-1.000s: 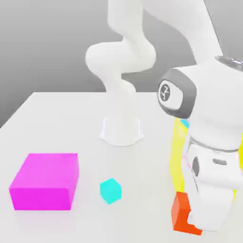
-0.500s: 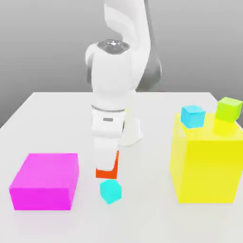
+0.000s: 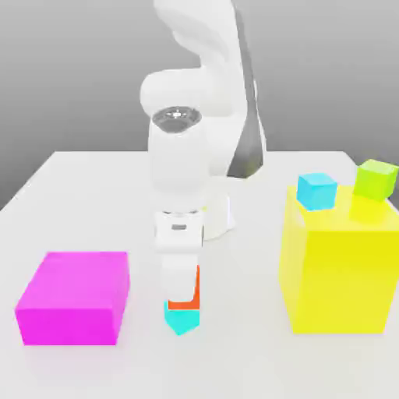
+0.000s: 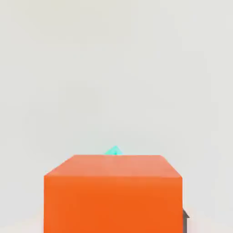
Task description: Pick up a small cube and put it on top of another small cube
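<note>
Over on the exterior view's left sits the big magenta block (image 3: 74, 296), flat-faced and matte, resting on the pale smooth tabletop (image 3: 93, 195), well clear of the action. Move to the middle and here's the play: the white arm's pincer (image 3: 184, 300) hangs straight down, clamped on the small orange-red cube (image 3: 195, 287), which sits right over the small turquoise cube (image 3: 183, 320), the two looking in contact or a hair apart. From the hand view the orange-red cube (image 4: 113, 193) masks nearly all of the turquoise cube (image 4: 113, 151), just a corner peeking past its far edge, so the turquoise one looks turned relative to it. To finish this well, I'd say settle the cube fully down, keep it centred, then release gently and lift straight up; sharp-edged, slick little blocks slide off easily. Further right stands the tall yellow block (image 3: 339, 265), carrying a sky-blue small cube (image 3: 316, 191) and a lime-green small cube (image 3: 376, 179) on top.
</note>
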`<action>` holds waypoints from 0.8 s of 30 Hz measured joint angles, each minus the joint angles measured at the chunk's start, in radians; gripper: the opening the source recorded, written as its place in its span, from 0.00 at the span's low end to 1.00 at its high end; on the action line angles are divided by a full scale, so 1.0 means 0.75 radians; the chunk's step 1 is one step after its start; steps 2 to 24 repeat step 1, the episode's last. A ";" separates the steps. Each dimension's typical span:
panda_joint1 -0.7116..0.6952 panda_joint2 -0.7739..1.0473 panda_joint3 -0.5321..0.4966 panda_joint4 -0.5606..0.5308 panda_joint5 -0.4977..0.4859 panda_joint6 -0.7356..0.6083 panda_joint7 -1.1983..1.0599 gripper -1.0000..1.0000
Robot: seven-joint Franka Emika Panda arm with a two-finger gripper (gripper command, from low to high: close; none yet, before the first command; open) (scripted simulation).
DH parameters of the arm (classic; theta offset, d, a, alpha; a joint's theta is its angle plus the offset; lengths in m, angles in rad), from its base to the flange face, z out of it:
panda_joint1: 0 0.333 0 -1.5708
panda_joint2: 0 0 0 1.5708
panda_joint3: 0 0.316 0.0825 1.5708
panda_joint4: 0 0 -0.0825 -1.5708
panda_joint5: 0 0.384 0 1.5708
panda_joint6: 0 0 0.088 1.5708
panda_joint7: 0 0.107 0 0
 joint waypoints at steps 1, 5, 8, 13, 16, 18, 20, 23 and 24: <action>0.002 0.016 0.001 -0.001 0.010 0.016 -0.007 1.00; 0.002 0.016 0.001 -0.001 0.010 0.016 -0.007 1.00; 0.002 0.016 0.001 -0.001 0.010 0.016 -0.007 1.00; 0.002 0.016 0.001 -0.001 0.010 0.016 -0.007 1.00; 0.002 0.016 0.001 -0.001 0.010 0.016 -0.007 1.00; 0.002 0.016 0.001 -0.001 0.010 0.016 -0.007 1.00; 0.002 0.016 0.001 -0.001 0.010 0.016 -0.007 1.00; 0.002 0.016 0.001 -0.001 0.010 0.016 -0.007 1.00; 0.002 0.016 0.001 -0.001 0.010 0.016 -0.007 1.00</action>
